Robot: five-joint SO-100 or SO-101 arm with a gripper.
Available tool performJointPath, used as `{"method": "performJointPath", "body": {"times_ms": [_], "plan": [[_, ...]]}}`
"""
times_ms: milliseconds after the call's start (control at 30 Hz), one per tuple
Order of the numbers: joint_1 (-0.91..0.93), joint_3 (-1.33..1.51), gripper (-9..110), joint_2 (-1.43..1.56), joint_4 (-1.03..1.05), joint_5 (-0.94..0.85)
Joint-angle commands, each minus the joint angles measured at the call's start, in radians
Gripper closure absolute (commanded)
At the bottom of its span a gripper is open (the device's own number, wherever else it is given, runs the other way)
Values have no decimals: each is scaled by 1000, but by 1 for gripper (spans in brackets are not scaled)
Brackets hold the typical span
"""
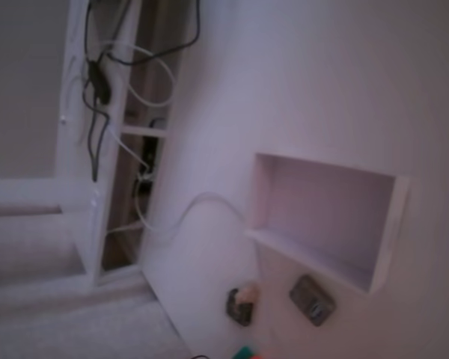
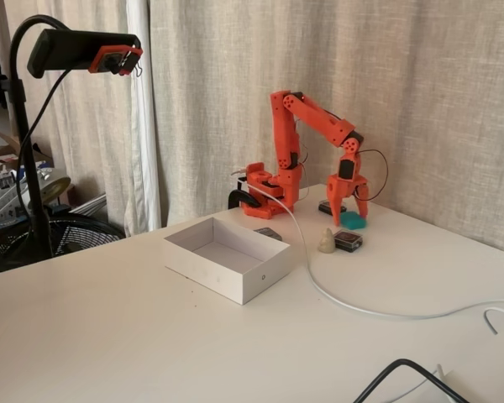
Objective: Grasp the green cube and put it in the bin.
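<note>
Where the gripper (image 2: 346,210) straddles it, part-open: matte teal green cube (image 2: 353,221), rounded corners.

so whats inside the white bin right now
Nothing shows inside the bin: the visible floor is bare in both fixed views. The near wall hides a strip of floor. The green cube sits outside it on the table, under the gripper.
</note>
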Motion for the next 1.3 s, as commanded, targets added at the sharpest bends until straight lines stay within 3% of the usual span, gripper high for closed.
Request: {"method": "performJointPath", "body": {"times_ms": [0,433,567,900,1267], "plan": [[-5,11,78,-9,-20,-2],[3,15,96,-9,-40,-2],[3,15,110,-8,-60,-2],[12,6,110,40,-124,2],[69,-26,110,235,-436,0]]}}
